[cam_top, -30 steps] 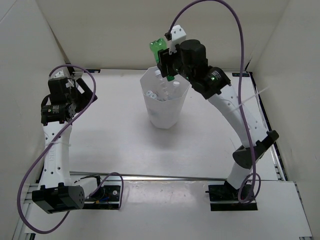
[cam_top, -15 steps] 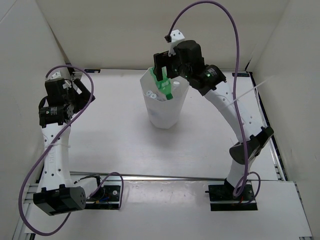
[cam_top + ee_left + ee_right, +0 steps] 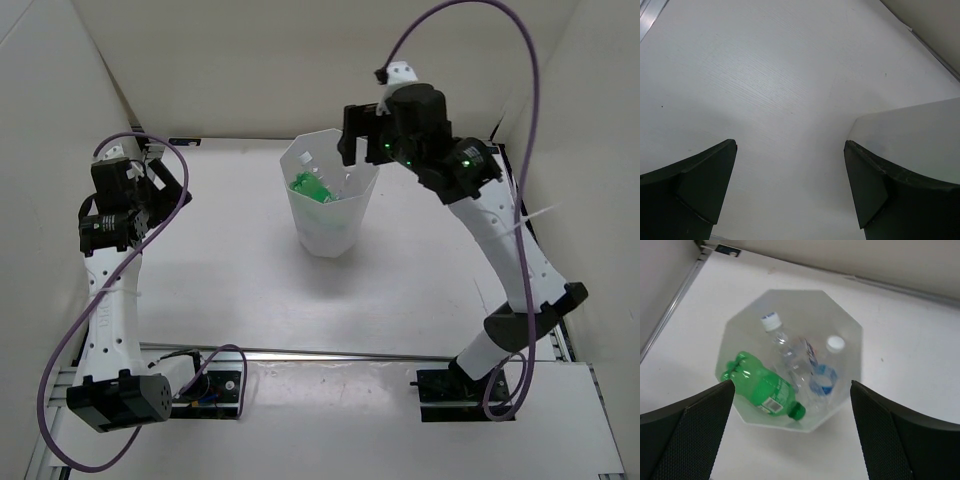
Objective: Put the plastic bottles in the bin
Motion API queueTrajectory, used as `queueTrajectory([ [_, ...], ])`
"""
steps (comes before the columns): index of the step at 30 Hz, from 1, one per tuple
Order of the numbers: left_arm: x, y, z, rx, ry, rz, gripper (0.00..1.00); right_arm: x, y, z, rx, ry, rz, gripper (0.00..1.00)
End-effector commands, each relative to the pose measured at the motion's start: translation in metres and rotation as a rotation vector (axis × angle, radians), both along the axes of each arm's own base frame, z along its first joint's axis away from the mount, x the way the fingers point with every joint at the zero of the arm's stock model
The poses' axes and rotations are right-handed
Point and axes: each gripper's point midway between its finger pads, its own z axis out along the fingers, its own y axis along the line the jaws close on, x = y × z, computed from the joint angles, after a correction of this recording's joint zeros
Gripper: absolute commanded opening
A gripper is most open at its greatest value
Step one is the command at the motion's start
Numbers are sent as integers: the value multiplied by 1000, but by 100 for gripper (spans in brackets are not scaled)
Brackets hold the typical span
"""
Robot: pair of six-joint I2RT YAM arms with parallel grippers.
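Top and wrist views of the workcell. The bin [image 3: 790, 302], a white translucent wastebasket with faceted sides, stands upright toward the far middle of the table [image 3: 230, 260]. Inside it lies the green soda bottle [image 3: 762, 385], tilted against the near-left wall with its cap toward the centre. Beside it lie clear bottles [image 3: 785, 350] with two white caps [image 3: 835, 343] showing, one body carrying a blue-and-white label [image 3: 822, 382]; their exact number cannot be told through the overlapping plastic. The right gripper [image 3: 357, 140] hangs above the bin's far-right rim, jaws spread wide and holding nothing. The left gripper [image 3: 790, 150], also spread wide and unloaded, sits over bare table at the far left, well apart from the bin.
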Motion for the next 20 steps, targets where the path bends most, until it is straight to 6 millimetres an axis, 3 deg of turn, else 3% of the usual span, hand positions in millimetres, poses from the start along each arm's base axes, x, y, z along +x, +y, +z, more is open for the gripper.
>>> queueTrajectory([
  [1,2,0,4,-4,-26,-7,100,-11,-75,2,63,114,-251,100],
  [3,2,-1,0,-6,-17,-7,100,-22,-93,-15,64,197,-275,100],
  [4,-1,2,-2,3,-12,7,100,-28,-108,-11,89,193,-308,100],
  [5,-4,3,-11,-3,5,22,100,-30,-115,-30,91,241,-352,100],
  [7,-7,8,-18,7,4,58,100,-37,-129,-30,110,236,-370,100],
  [15,-45,41,-41,128,-11,251,100,-39,-138,-46,22,256,-326,100],
  [20,-85,92,-40,297,-14,550,100,-38,-145,-64,34,378,-364,100],
])
